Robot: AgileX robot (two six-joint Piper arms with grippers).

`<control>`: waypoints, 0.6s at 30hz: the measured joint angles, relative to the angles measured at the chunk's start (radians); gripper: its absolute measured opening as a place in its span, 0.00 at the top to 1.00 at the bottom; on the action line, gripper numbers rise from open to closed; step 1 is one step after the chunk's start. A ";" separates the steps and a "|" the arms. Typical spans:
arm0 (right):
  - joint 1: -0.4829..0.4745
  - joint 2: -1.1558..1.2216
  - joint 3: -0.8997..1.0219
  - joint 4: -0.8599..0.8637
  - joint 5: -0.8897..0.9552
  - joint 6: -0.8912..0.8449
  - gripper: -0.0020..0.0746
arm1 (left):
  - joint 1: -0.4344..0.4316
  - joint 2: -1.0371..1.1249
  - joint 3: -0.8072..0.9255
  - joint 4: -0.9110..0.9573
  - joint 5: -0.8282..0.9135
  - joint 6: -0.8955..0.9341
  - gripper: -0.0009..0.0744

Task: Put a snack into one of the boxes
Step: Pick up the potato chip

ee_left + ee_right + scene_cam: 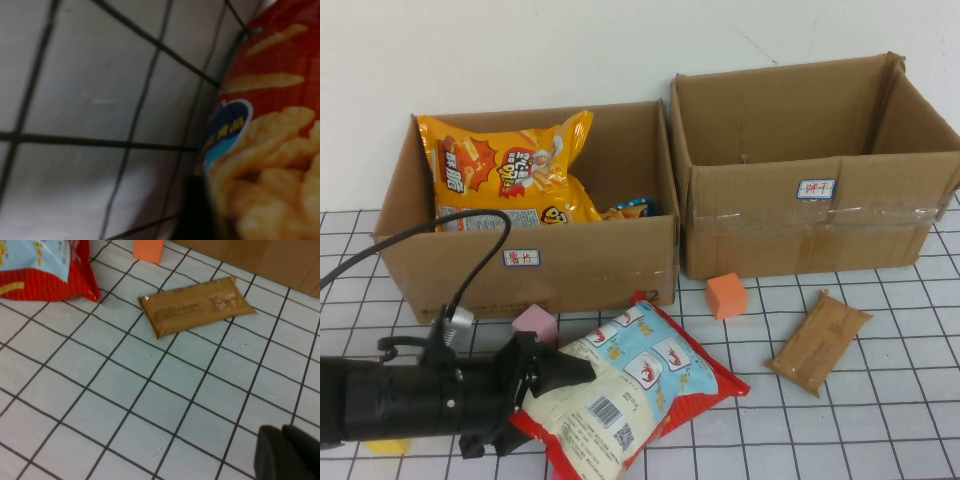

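Lab bench; gridded tabletop (880,420) (labelled boxes (800,170))

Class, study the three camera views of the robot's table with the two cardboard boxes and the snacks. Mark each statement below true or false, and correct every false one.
1. The left box holds an orange chip bag. True.
2. The brown snack packet lies inside the right box. False: it lies on the table in front of that box.
3. The left gripper is at the red snack bag. True.
4. The orange cube sits on top of the red snack bag. False: it sits on the table, apart from the bag.
5. The right gripper grips the brown snack packet. False: it hangs over bare table, apart from the packet.
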 joint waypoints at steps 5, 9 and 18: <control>0.000 0.000 0.000 0.002 0.000 0.000 0.97 | 0.000 0.002 -0.007 -0.004 0.052 0.020 0.62; 0.000 0.000 0.000 0.003 -0.001 0.000 0.97 | 0.000 0.002 -0.009 -0.004 0.121 0.068 0.70; 0.000 0.000 0.000 0.003 -0.005 0.000 0.97 | -0.004 -0.055 -0.014 0.018 0.281 0.167 0.70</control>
